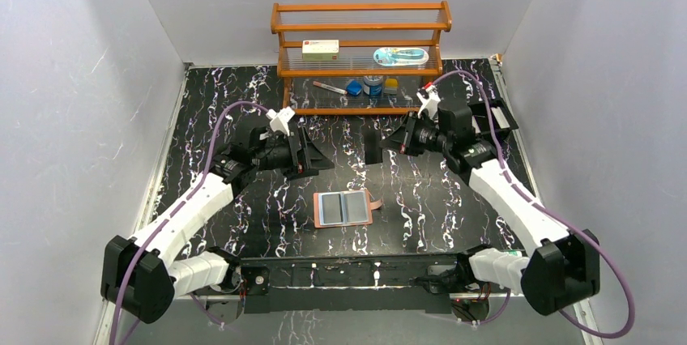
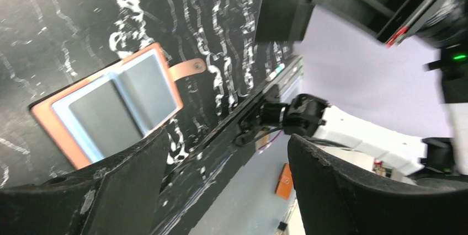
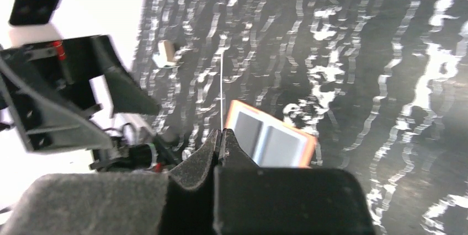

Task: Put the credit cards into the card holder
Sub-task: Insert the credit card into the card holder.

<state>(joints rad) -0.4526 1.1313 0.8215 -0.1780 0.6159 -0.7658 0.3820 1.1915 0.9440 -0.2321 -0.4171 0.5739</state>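
Note:
The card holder lies open and flat on the black marbled table, its bluish-grey sleeves facing up and its snap tab to the right. It also shows in the left wrist view and in the right wrist view. My right gripper is shut on one thin credit card, seen edge-on as a white line, and holds it in the air above and behind the holder. My left gripper is open and empty, facing the right one from the left. No other cards are in view.
A wooden shelf rack stands at the back with a white red-labelled box, a blue packaged item and small items on it. A black tray sits behind my right arm. Grey walls close off the left, right and back.

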